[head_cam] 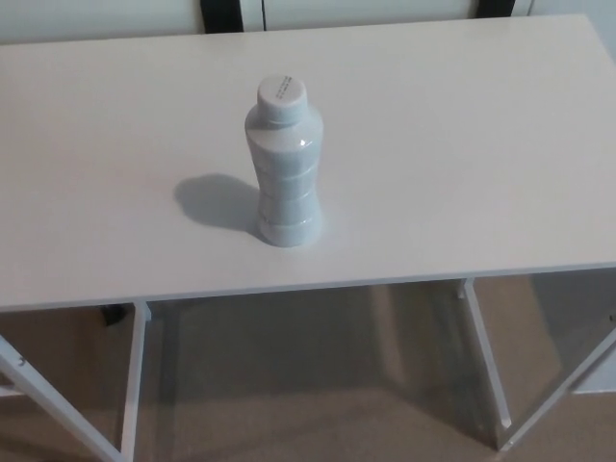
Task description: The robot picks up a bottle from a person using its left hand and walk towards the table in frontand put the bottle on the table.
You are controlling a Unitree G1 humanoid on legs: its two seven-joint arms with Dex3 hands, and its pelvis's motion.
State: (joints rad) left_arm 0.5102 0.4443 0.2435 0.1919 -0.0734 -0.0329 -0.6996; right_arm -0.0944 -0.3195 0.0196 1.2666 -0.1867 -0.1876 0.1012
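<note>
A white ribbed bottle (284,164) with a white cap stands upright on the white table (462,144), near the middle and a little toward the front edge. Its shadow falls to the left on the tabletop. Neither of my hands nor any arm shows in the head view. No person is visible.
The table's front edge runs across the picture at about two thirds of its height. White frame legs (486,366) and a brown floor show below it. A dark strip and white wall panels lie behind the table's far edge.
</note>
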